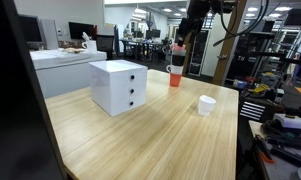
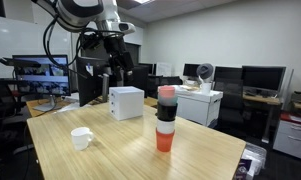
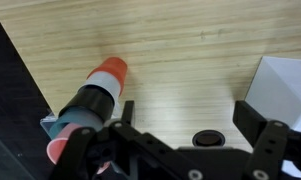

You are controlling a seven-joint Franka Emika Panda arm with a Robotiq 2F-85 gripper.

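Now the tool stands open and empty; bumping the tall cup stack off to one side of it could knock it over.

No legible text, label or number anywhere.

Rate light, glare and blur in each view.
Wrist view: even light on the table, cup stack fairly sharp, the open pincer dark and soft up close. In an exterior view, a dark blurred edge fills the left while the white box stays clear. In an exterior view, the mug looks soft.
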